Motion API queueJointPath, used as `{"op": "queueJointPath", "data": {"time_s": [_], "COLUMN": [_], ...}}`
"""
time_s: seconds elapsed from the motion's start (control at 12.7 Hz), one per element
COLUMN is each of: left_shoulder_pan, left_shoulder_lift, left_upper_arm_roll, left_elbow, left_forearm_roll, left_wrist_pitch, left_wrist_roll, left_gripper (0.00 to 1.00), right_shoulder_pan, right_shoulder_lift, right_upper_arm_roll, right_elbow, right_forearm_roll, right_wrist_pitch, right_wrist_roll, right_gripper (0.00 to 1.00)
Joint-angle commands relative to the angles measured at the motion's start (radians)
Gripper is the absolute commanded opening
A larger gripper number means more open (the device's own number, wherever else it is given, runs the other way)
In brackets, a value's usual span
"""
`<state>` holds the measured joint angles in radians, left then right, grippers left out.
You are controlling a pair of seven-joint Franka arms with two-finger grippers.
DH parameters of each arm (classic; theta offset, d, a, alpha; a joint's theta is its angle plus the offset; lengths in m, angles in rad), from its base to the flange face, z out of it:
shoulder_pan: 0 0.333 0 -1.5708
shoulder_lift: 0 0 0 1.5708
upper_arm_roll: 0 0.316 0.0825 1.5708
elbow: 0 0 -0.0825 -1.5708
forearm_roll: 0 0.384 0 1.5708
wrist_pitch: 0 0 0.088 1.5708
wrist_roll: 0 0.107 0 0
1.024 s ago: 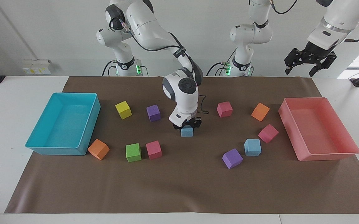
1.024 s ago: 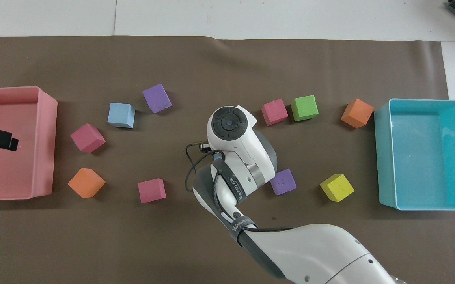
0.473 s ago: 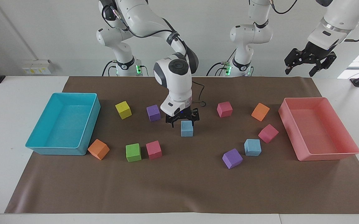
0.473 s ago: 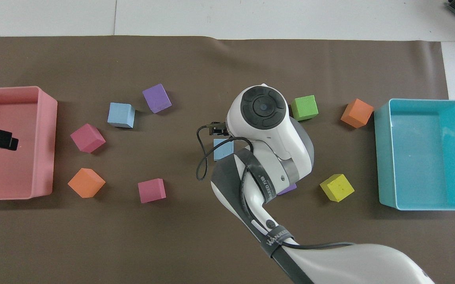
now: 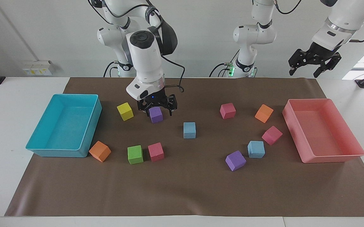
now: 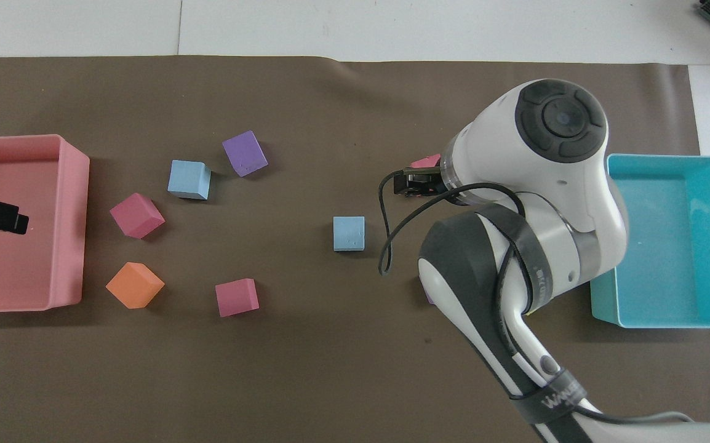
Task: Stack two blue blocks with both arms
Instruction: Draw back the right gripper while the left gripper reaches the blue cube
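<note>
Risen off the central blue block (image 5: 189, 130), right claw (image 5: 156, 108) hangs spread, empty; left claw (image 5: 314, 63) waits, spread. Next, square it over the second block (image 5: 256, 149).

blue block (image 5: 189, 130): mat centre, flat, free | second blue block (image 5: 256, 149): beside purple cube (image 5: 235, 160), unstacked
</note>
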<state>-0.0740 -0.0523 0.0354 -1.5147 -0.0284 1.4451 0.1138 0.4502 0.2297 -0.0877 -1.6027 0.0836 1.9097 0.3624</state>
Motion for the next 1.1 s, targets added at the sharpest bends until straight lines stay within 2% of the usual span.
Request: {"op": "queueJointPath", "data": {"time_s": [0.0, 0.24, 0.32, 0.39, 0.47, 0.55, 0.63, 0.71, 0.79, 0.87, 1.02], "left_shoulder_pan": [-0.013, -0.021, -0.021, -0.026, -0.049, -0.061, -0.069, -0.087, -0.095, -0.107, -0.124], "left_shoulder_lift": [-0.014, 0.011, 0.037, 0.057, 0.077, 0.087, 0.091, 0.1, 0.121, 0.141, 0.176], "left_upper_arm_roll": [0.006, 0.004, 0.004, 0.004, 0.004, 0.004, 0.004, 0.004, 0.004, 0.004, 0.004], "left_elbow": [-0.013, -0.021, -0.022, -0.024, -0.028, -0.047, -0.064, -0.074, -0.076, -0.081, -0.114], "left_forearm_roll": [0.001, -0.001, -0.001, -0.001, -0.002, -0.002, -0.001, -0.002, -0.002, -0.002, -0.002], "left_wrist_pitch": [0.024, 0.101, 0.129, 0.149, 0.181, 0.228, 0.271, 0.3, 0.322, 0.348, 0.423], "left_wrist_roll": [0.012, 0.01, 0.009, 0.003, -0.002, -0.002, -0.002, -0.003, -0.008, -0.026, -0.083], "left_gripper": [1.0, 1.0, 1.0, 1.0, 1.0, 1.0, 1.0, 1.0, 1.0, 1.0, 1.0], "right_shoulder_pan": [-0.083, -0.134, -0.139, -0.14, -0.154, -0.163, -0.157, -0.153, -0.151, -0.151, -0.151], "right_shoulder_lift": [-0.021, -0.055, -0.047, -0.035, -0.032, -0.021, -0.003, 0.02, 0.031, 0.036, 0.046], "right_upper_arm_roll": [0.013, 0.013, 0.013, 0.013, 0.013, 0.013, 0.013, 0.013, 0.014, 0.016, 0.017], "right_elbow": [-0.072, -0.228, -0.246, -0.249, -0.259, -0.282, -0.295, -0.298, -0.307, -0.327, -0.371], "right_forearm_roll": [0.144, 0.416, 0.447, 0.476, 0.522, 0.575, 0.626, 0.656, 0.659, 0.668, 0.798], "right_wrist_pitch": [0.032, 0.172, 0.195, 0.195, 0.187, 0.195, 0.203, 0.209, 0.209, 0.216, 0.244], "right_wrist_roll": [-0.151, -0.282, -0.34, -0.402, -0.427, -0.472, -0.514, -0.523, -0.523, -0.523, -0.601], "right_gripper": [1.0, 0.9, 0.84, 0.84, 0.75, 0.63, 0.46, 0.17, 0.0, 0.0, 0.0]}}
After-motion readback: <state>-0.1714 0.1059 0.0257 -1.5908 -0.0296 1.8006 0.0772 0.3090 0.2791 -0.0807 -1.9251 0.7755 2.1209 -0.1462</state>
